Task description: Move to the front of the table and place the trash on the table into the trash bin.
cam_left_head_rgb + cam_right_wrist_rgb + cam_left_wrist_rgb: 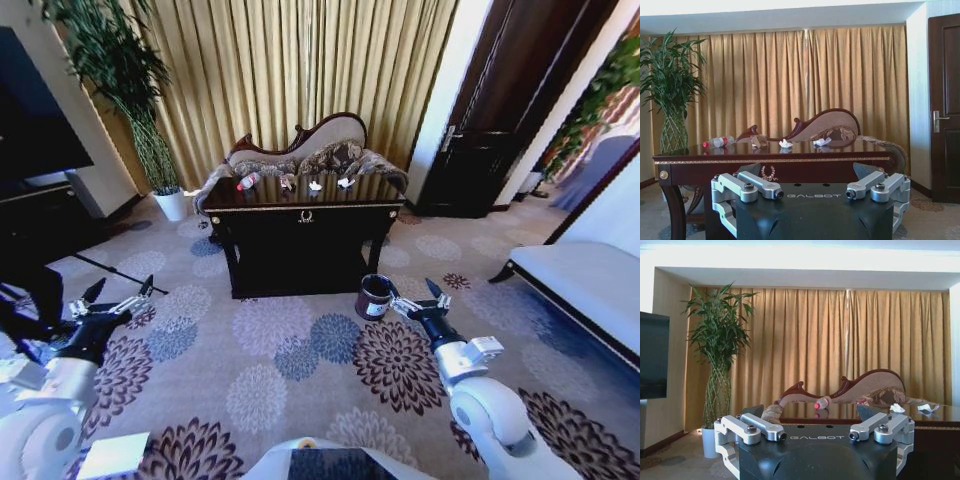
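The trash (300, 183), a bottle (247, 181) and what look like paper wads, all lies on the table (305, 235) well ahead of both empty, spread pincers, left pincer (118, 298) and right pincer (418, 298); the trash bin (375, 297) beside the right one awaits everything.

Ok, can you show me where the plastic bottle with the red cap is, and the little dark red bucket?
clear plastic bottle with red cap (719, 142), right wrist view, on its clear body.
small dark maroon bucket (375, 298), head view, on its side wall.
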